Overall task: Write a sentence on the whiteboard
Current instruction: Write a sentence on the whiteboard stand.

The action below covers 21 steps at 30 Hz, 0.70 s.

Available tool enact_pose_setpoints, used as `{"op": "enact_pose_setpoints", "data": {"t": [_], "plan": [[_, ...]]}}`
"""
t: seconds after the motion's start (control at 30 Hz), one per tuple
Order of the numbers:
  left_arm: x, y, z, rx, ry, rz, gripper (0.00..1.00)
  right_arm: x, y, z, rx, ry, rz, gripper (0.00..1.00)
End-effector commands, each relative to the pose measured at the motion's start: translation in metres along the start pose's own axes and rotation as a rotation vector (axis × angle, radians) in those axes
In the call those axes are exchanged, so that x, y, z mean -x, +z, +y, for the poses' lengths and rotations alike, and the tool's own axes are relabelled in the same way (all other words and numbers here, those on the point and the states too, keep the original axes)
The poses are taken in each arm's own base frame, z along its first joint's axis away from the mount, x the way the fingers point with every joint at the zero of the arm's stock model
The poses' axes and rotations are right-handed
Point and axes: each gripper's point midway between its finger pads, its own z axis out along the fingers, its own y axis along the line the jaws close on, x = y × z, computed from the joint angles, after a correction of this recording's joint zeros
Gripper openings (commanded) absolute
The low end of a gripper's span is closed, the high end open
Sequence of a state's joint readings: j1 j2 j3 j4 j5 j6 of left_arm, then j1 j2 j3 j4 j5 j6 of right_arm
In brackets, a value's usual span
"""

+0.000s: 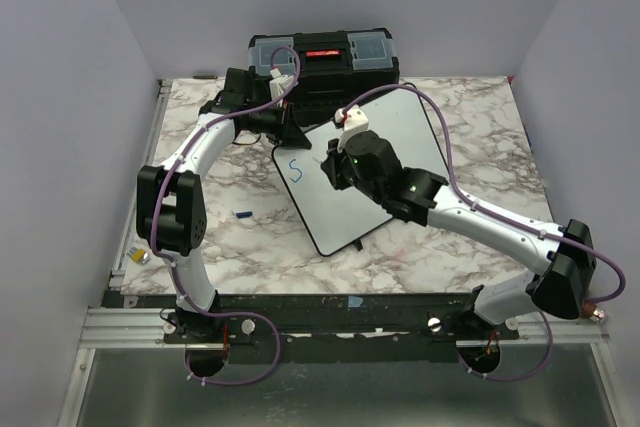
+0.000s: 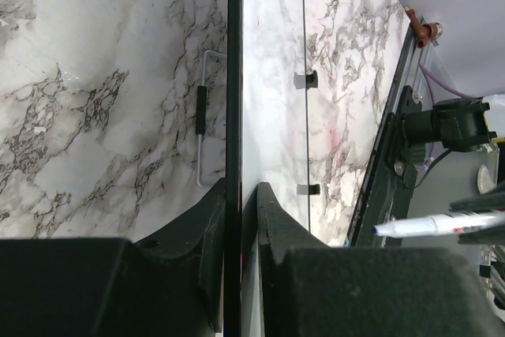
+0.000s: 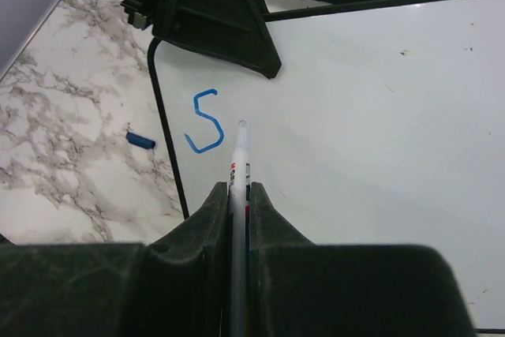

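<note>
Blue cap [image 1: 242,214]: loose on the marble surface [image 1: 470,127], left of the whiteboard [image 1: 400,137].
Left fingers [image 2: 264,211]: narrow, pinched on the whiteboard's black rim.
Whiteboard: held tilted up off the surface in front of the black toolbox [image 1: 322,57].
Sentence [image 3: 205,120]: one blue "S" only, near the board's left edge.
Marker [image 3: 239,155]: tip just right of the "S"; contact with the board cannot be told.
Right fingers [image 3: 256,211]: narrow, clamped on the marker barrel.
Step in hand, judged: writing, barely begun.
Next move calls for light tip pressure and a rightward stroke for the second letter, with the board held firm.
</note>
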<state>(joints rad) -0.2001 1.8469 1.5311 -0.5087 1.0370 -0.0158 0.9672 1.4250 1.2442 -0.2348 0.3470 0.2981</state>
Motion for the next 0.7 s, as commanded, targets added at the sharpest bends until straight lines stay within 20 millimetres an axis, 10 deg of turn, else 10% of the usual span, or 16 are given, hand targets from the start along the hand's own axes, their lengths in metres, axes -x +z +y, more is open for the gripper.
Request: {"op": "enact_pose_setpoints", "data": {"t": [0.0,0.67], "plan": [[0.018,-0.003,-0.002,0.029,0.178,-0.049,0.0,-0.011,0.011,-0.004,0.011,0.009,0.067,0.01],[0.019,-0.002,-0.001,0.03,0.176,-0.05,0.0,-0.011,0.036,0.019,0.1,0.033,0.1,0.01]]}}
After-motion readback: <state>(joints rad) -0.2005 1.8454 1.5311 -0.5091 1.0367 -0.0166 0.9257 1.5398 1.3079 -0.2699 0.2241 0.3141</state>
